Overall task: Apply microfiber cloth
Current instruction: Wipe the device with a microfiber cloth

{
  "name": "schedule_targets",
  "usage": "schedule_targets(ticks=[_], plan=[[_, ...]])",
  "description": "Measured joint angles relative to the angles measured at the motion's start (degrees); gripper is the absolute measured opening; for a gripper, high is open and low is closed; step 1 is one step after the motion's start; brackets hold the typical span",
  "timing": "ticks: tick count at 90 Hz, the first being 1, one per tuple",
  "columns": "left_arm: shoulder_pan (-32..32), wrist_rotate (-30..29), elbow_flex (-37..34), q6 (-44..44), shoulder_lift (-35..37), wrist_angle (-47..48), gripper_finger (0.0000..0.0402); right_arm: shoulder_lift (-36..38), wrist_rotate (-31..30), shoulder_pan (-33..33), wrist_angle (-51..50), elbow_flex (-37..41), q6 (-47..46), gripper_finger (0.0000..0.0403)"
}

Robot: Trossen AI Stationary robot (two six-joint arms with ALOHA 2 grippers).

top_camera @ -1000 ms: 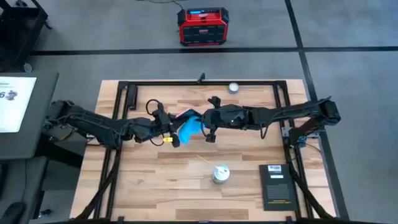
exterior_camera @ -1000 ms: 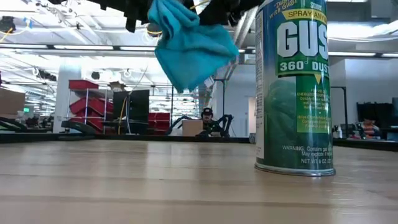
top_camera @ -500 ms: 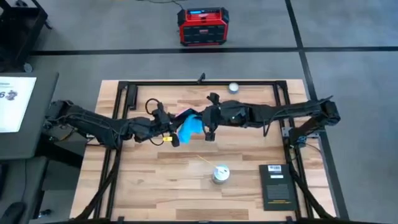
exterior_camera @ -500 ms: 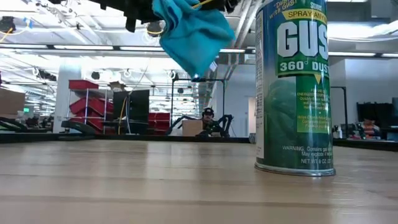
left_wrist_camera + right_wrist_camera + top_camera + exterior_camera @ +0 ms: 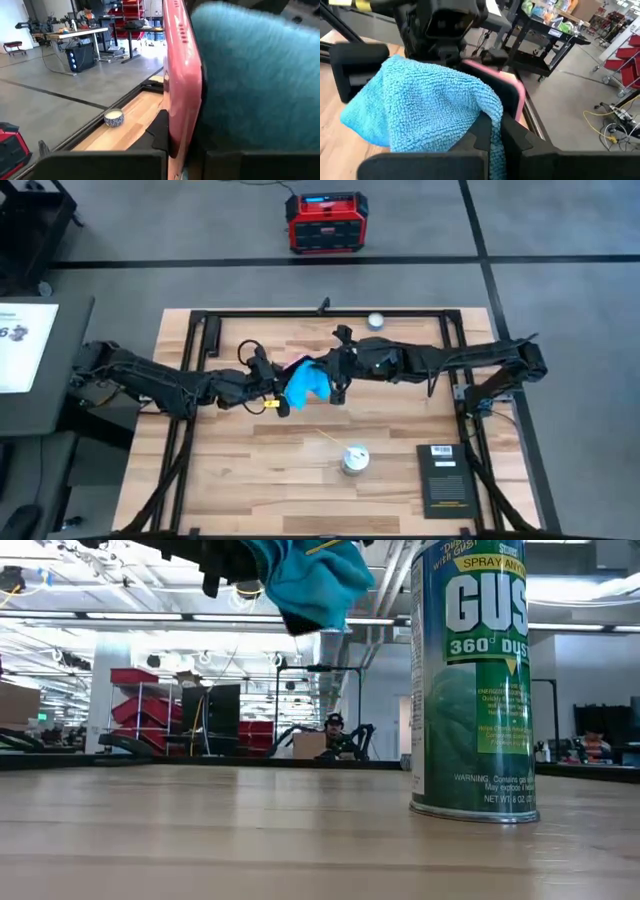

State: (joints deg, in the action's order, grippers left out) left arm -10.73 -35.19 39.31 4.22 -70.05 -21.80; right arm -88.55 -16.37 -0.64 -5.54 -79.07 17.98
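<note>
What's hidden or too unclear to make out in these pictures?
- Phone screen: the microfiber cloth covers part of it in the right wrist view.
- Cloth's white tag: not visible in any view.
- Both arms: cut off by the low view's top edge.
- Black booklet label: too small to read from above.

right gripper (image 5: pixel 333 383) has shifted slightly toward the left gripper (image 5: pixel 277 387) across the three high-view frames, closing the gap between the arms; microfiber cloth (image 5: pixel 306 379) moved with it and now sits bunched against the pink phone (image 5: pixel 181 75); in the low view the cloth (image 5: pixel 312 578) has risen: it hung well down a second ago, now only a short fold shows below the top edge
</note>
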Motion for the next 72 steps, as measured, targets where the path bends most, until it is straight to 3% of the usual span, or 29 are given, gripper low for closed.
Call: schedule_targets(ticks=[23, 38, 72], plan=[[-0.01, 0.51, -0.17, -0.81, 0.23, 1.97, 0.0003, 0.48, 0.05, -0.09, -4.46, -0.18, -0.32, 0.0], [-0.54, 0.74, -0.33, -0.87, 0.41, 5.54, 0.0003, 4.76, -2.5, 0.2, -7.52, 3.11, -3.03, 0.0], [-1.84, -1.09, -0.28, -0.74, 0.58, 5.67, 0.0003, 22.72, -8.67, 0.22, -10.58, 27.88, -16.62, 0.0]])
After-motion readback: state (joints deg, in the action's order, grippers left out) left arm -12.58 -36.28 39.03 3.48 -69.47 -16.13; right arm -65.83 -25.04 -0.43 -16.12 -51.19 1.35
